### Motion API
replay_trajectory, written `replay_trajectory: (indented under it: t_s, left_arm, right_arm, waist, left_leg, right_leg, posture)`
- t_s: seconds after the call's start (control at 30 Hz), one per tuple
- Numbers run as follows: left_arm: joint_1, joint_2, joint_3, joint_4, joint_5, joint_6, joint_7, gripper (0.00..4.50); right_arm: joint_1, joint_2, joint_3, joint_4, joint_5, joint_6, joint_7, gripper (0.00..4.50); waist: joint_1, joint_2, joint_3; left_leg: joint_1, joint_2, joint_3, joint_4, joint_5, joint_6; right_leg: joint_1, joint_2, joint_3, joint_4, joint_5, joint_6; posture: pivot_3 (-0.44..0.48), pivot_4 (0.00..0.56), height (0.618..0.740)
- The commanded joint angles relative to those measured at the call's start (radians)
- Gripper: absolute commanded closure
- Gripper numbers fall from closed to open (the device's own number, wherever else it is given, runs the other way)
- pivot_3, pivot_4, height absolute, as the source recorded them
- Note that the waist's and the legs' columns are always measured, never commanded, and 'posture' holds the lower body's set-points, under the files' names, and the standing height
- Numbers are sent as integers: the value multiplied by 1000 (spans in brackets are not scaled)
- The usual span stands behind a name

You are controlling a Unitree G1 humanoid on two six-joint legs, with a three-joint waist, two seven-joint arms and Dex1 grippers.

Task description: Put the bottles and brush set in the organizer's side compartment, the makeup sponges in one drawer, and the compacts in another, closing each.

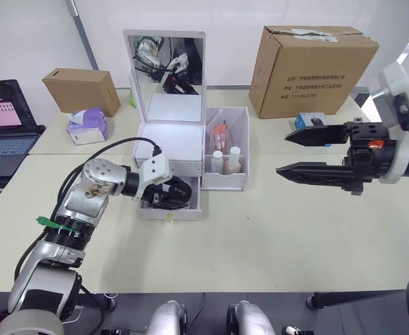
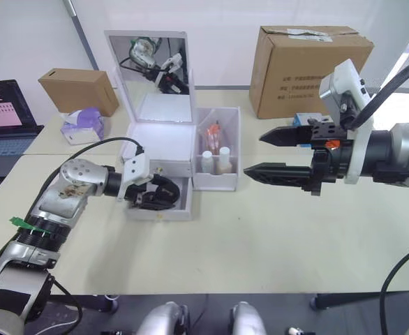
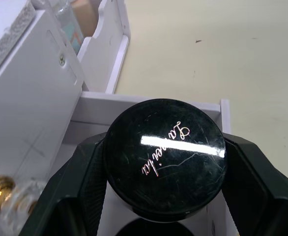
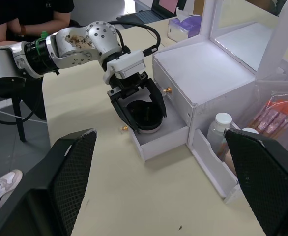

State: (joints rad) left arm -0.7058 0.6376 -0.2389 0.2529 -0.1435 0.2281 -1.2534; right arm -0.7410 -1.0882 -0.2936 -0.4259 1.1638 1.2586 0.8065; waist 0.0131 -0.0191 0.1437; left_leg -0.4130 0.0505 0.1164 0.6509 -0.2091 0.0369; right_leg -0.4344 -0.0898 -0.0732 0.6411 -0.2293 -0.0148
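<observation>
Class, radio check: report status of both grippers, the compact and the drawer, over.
Left gripper shut on black compact, over the open lower drawer. Right gripper open, hovering beside the organizer. Bottles already in side compartment. Nothing in the way.

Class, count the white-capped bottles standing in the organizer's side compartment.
2: bottle one and bottle two stand side by side at the compartment's front; others may be hidden behind.
</observation>
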Motion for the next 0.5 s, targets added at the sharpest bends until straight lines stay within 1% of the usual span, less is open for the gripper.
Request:
replay_trajectory:
  t_s: [0.03,0.13,0.27,0.33,0.37,0.4,0.43,0.5]
  left_arm:
    - [-7,-5,13,-28,15,13,37,1591]
    - [-3,-14,11,-28,29,23,57,1591]
    - [-4,-20,12,-34,23,43,52,1591]
    - [-12,-24,14,-37,18,59,52,843]
    - [-15,-22,15,-39,17,67,48,631]
    - [-16,-20,15,-42,18,73,45,269]
    - [-16,-18,16,-46,18,76,43,31]
    - [-13,-9,21,-63,15,92,39,31]
  right_arm:
    - [-9,-21,-37,-11,22,-16,-10,0]
    - [-12,-25,-33,-8,25,-18,-11,0]
    - [-13,-31,-30,-4,30,-20,-13,0]
    - [-14,-35,-27,-2,31,-22,-13,0]
    - [-14,-36,-26,-1,32,-23,-13,0]
    - [-14,-37,-25,0,33,-25,-12,0]
    - [-14,-39,-24,1,32,-26,-11,0]
    - [-15,-40,-21,4,33,-29,-9,0]
  waist:
    - [0,0,0]
    - [0,0,0]
    - [0,0,0]
    - [1,0,0]
    - [1,0,0]
    - [1,0,0]
    - [2,0,0]
    - [1,0,0]
  left_leg:
    - [0,0,0,0,0,0]
    - [0,0,0,0,0,0]
    - [0,0,0,0,0,0]
    - [0,0,0,0,0,0]
    - [0,0,0,0,0,0]
    - [0,0,-1,0,0,0]
    - [0,0,-1,0,0,0]
    - [1,0,-1,0,0,0]
  right_leg:
    - [0,0,0,0,0,0]
    - [0,0,0,0,0,0]
    - [0,0,0,0,0,1]
    - [0,0,0,0,0,1]
    - [0,0,0,0,0,1]
    - [0,0,0,0,0,1]
    - [1,0,0,0,-1,1]
    - [1,0,0,0,-1,2]
  posture:
    - [0,150,731]
    - [0,150,731]
    - [0,150,731]
    - [0,150,731]
    - [0,150,731]
    - [0,150,731]
    - [0,150,731]
    - [0,150,731]
